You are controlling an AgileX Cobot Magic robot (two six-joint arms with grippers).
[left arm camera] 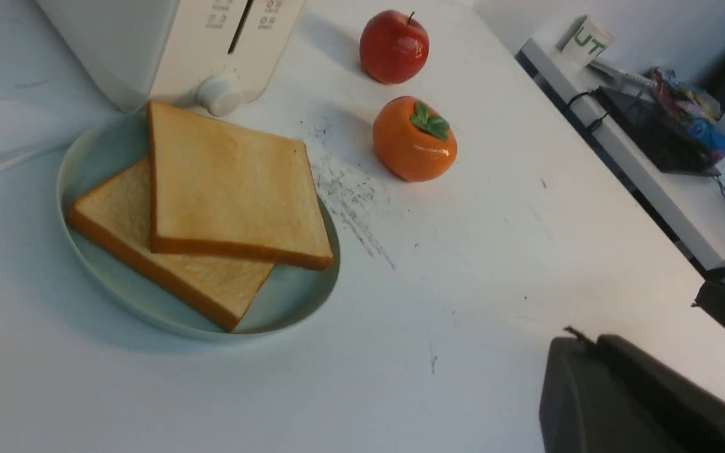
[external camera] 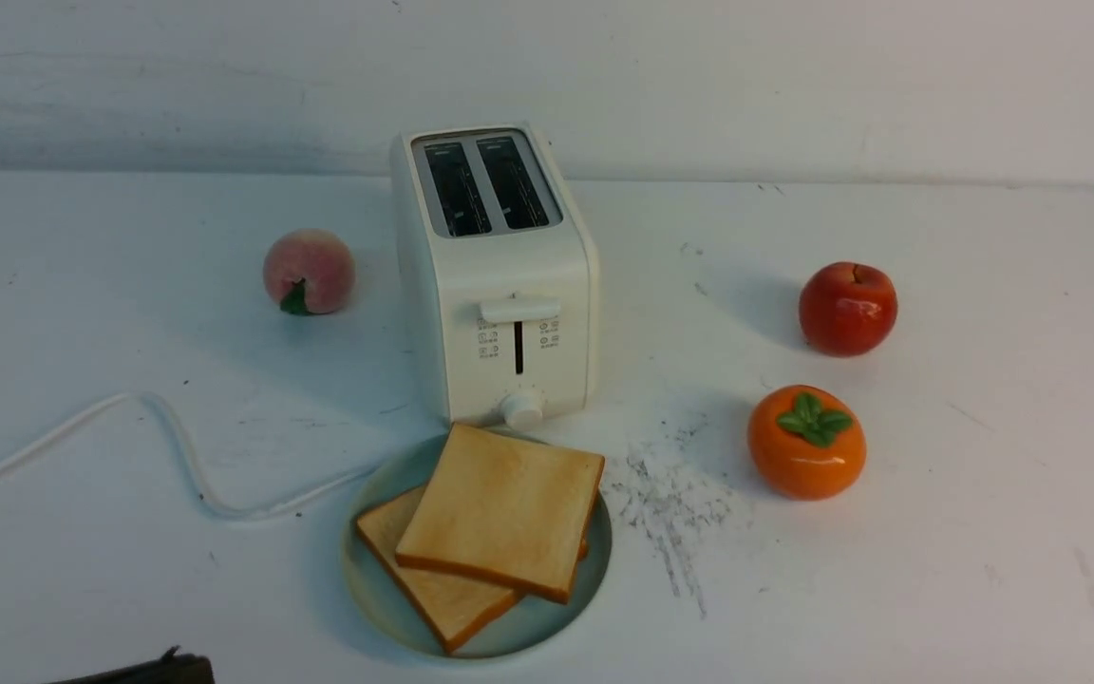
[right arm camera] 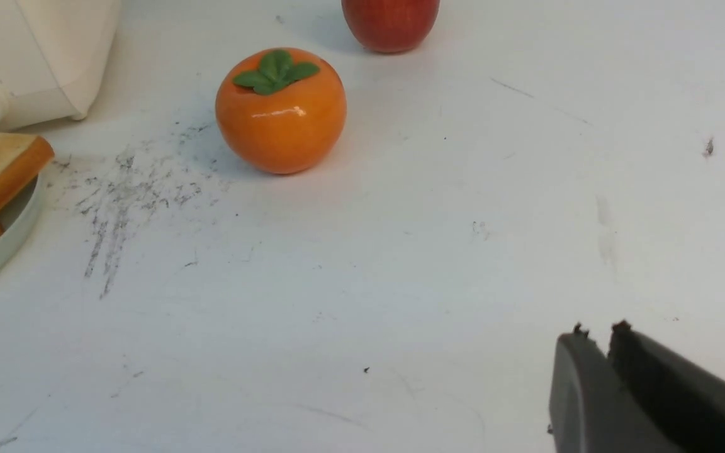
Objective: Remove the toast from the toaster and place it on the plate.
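The white toaster stands at the middle back of the table, both top slots dark and holding nothing that I can see, its lever at the top of its track. Two slices of toast lie on the pale blue-green plate just in front of it: the upper slice overlaps the lower slice. My left gripper is shut and holds nothing, raised at the near left, well short of the plate. My right gripper hangs over bare table with its fingers close together and nothing between them.
A peach sits left of the toaster. A red apple and an orange persimmon sit to the right. The white cord loops across the left. Grey scuff marks lie beside the plate. A cluttered side table stands beyond the table's right edge.
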